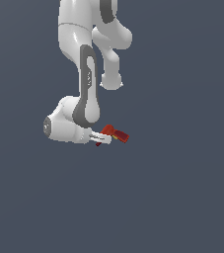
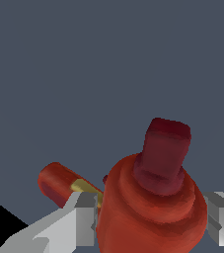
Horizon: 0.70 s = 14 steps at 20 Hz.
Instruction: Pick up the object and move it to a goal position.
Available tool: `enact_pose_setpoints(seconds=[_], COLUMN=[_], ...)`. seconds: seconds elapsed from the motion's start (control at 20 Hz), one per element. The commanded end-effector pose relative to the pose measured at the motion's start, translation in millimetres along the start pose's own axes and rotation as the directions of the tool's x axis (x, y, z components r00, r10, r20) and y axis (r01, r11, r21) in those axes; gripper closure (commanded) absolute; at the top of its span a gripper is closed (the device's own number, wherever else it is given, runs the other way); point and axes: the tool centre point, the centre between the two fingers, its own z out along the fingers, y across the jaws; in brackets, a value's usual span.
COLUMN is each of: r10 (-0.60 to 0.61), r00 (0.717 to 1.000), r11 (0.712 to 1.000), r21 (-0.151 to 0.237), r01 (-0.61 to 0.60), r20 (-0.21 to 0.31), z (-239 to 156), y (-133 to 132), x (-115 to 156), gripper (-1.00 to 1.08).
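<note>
Below the bent arm (image 1: 86, 94), the fingers (image 2: 84, 220) pinch the red drill-shaped object (image 2: 153, 202) between them.

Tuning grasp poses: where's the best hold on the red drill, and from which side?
Grip the red drill across its round body, where the claw sits now: one finger on each flank, approaching along the barrel axis. The body fits between the fingers; the handle sticks out sideways, clear.

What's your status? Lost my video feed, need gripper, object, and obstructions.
Gripper shut on the red drill, fingers against both sides. Drill pokes out past the fingertips. Nothing visible in the way.
</note>
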Motion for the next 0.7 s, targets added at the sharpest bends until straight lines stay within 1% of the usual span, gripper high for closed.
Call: enact_pose_setpoints(seconds=[0.0,0.35,0.65], r10=[-0.002,-0.002,-0.003], r00=[1.000,1.000,1.000], r11=[1.000,1.000,1.000], r21=[0.001,0.001,0.001], r01=[0.002,0.002,0.003], r20=[-0.002,-0.002,-0.001], z=[-2,-3,-4], y=[8,25,30], x=[-10,-29,-35], gripper=[1.08,1.08,1.08])
